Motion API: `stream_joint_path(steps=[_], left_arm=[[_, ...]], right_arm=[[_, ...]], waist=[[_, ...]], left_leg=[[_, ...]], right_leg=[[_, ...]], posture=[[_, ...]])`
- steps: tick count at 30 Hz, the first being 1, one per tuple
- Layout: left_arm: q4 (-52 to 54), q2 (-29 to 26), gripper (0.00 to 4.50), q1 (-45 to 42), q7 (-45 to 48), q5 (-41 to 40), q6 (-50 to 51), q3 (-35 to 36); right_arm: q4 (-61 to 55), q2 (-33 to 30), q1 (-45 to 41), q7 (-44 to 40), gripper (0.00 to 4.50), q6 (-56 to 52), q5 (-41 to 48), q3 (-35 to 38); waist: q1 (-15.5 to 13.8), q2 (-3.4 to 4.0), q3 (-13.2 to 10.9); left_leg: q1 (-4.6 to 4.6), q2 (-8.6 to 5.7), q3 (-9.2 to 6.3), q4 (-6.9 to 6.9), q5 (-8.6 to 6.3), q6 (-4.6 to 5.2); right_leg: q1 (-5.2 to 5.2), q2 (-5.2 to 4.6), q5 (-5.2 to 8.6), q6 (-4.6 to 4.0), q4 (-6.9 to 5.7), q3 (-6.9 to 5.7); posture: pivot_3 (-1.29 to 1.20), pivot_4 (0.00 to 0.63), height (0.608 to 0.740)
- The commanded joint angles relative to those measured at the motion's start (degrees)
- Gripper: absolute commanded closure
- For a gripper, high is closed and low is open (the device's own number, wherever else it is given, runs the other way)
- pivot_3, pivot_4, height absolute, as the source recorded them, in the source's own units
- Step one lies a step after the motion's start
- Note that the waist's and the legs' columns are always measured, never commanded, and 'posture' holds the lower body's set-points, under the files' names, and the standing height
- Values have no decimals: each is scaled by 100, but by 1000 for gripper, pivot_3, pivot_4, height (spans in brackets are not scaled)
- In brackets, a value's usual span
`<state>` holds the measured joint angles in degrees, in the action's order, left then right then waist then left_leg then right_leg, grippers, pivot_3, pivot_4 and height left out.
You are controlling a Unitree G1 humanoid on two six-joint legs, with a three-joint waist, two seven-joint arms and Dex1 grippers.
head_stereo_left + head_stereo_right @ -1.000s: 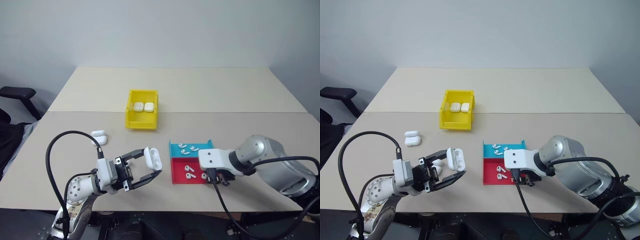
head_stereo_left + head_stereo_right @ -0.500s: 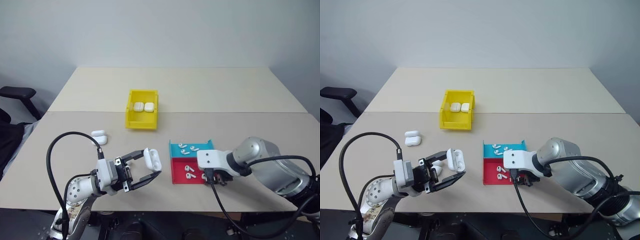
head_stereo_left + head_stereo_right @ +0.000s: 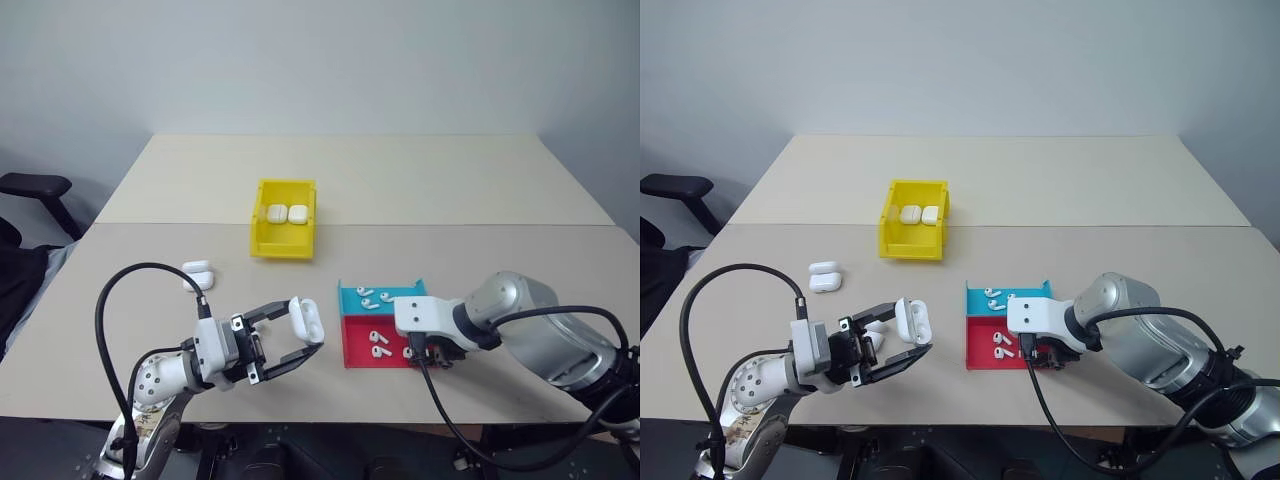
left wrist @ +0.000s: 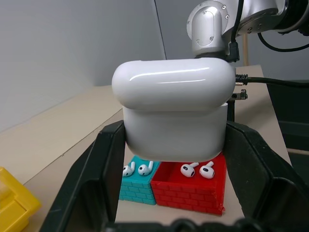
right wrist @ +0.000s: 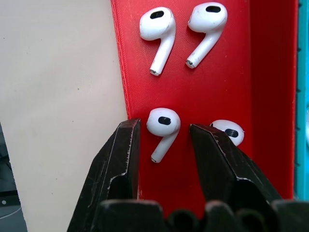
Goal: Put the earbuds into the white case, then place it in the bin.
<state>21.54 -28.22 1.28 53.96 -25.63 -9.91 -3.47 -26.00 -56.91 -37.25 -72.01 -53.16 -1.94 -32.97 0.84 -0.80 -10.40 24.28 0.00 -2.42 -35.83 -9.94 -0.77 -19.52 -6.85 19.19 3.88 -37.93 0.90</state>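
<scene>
Head cam: beige table [image 3: 450, 190] sitting by a grey wall, yellow bin [image 3: 284, 218] mid-table. L wrist cam: left gripper [image 4: 176, 159] pinching the white case [image 4: 175, 111]. R wrist cam: right gripper [image 5: 163, 140] hanging spread around an earbud [image 5: 162, 126] in the red tray [image 5: 227, 77].

White case [image 4: 174, 113] glossy smooth plastic; earbuds [image 5: 163, 128] glossy; red tray [image 5: 227, 72] finely ridged matt plastic.

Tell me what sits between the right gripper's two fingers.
One earbud lies on the red tray floor between the right gripper's open fingers, untouched, as the right wrist view shows. Another earbud peeks out past one finger.
</scene>
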Motion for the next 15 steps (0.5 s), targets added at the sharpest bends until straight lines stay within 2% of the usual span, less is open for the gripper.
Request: stream_joint_path(steps=[1,12,15], left_arm=[[238,-37,1735,41,-61,29,-15,50],[302,-47,1735,141,-145,101,4,66],[318,-55,1735,163,-161,111,3,64]], right_arm=[[-17,34,-112,1,2480,-107,36,42],[4,69,-118,-36,2480,-103,23,-35],[22,62,-109,-30,3057,-71,-6,-51]], waist=[[-1,0,0],[0,0,0],[-1,0,0]], left_leg=[[0,0,0,0,0,0],[0,0,-1,0,0,0],[0,0,-1,0,0,0]], right_leg=[[0,0,0,0,0,0],[0,0,0,0,0,0],[0,0,0,0,0,0]], posture=[[0,150,740],[0,150,740],[0,150,740]])
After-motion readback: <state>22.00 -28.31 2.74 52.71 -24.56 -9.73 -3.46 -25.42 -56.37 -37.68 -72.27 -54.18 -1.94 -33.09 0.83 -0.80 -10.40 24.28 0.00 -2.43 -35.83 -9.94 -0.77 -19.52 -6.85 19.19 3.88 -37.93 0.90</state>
